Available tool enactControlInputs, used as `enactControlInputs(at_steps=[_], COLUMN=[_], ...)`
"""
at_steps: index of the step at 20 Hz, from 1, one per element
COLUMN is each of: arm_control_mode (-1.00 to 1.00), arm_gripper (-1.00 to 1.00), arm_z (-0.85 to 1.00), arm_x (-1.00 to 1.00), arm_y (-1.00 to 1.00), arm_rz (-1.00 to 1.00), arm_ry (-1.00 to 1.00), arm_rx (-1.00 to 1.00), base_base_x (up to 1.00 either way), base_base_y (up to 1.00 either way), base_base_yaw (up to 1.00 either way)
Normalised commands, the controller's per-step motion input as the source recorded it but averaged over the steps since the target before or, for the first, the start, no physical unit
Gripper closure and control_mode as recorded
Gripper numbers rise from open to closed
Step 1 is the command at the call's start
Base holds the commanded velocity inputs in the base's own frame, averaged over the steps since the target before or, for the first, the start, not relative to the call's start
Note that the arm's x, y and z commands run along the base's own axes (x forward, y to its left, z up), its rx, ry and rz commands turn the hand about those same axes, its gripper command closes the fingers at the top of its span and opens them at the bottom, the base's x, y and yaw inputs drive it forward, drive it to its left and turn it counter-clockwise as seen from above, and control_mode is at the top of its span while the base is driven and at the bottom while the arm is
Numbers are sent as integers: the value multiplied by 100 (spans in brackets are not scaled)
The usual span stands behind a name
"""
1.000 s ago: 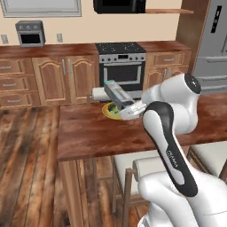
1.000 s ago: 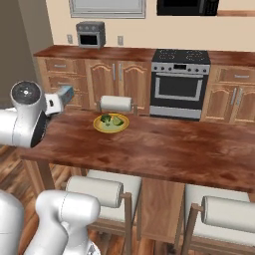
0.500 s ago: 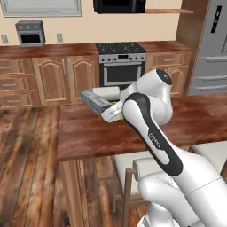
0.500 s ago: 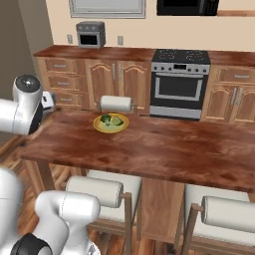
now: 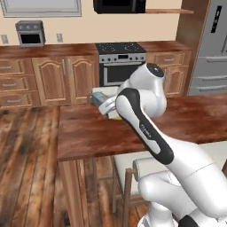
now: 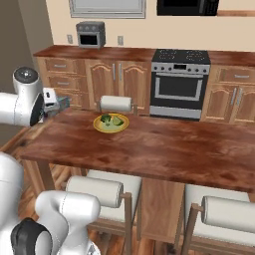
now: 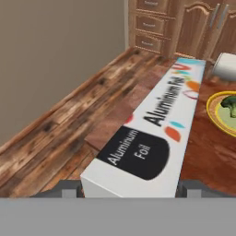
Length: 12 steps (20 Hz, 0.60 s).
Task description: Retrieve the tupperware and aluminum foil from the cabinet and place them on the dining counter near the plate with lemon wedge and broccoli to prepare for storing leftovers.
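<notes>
White arm folded leftward, tool [image 7: 130, 188] clamping aluminum foil [image 7: 152, 133] over dining counter [image 6: 164, 149].

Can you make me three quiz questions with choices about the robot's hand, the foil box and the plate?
1. Where is the aluminum foil box?
A. between the tips of the gripper
B. on the stove
C. on a stool

2. What colour is the plate?
A. blue
B. yellow
C. black

3. Where is the plate?
A. on the floor
B. in the gripper
C. on the dining counter

Answers:
1 A, the hand view shows the box running out from between the two finger tips.
2 B, its rim is yellow around the green broccoli.
3 C, it rests on the reddish wood top beside the white chair backrest.
</notes>
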Motion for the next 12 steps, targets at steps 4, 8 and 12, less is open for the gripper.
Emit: enactControlInputs(at_steps=[4,8,12], arm_control_mode=[-100,-100,-100], arm_gripper=[100,100,100], arm_z=[-33,-34,-37], arm_x=[7,27,44], arm_y=[-17,-5,0], arm_rz=[-19,-11,0], arm_ry=[-8,-8,-1], arm_rx=[0,0,0], base_base_x=[0,0,0], base_base_y=[0,0,0], base_base_yaw=[0,0,0])
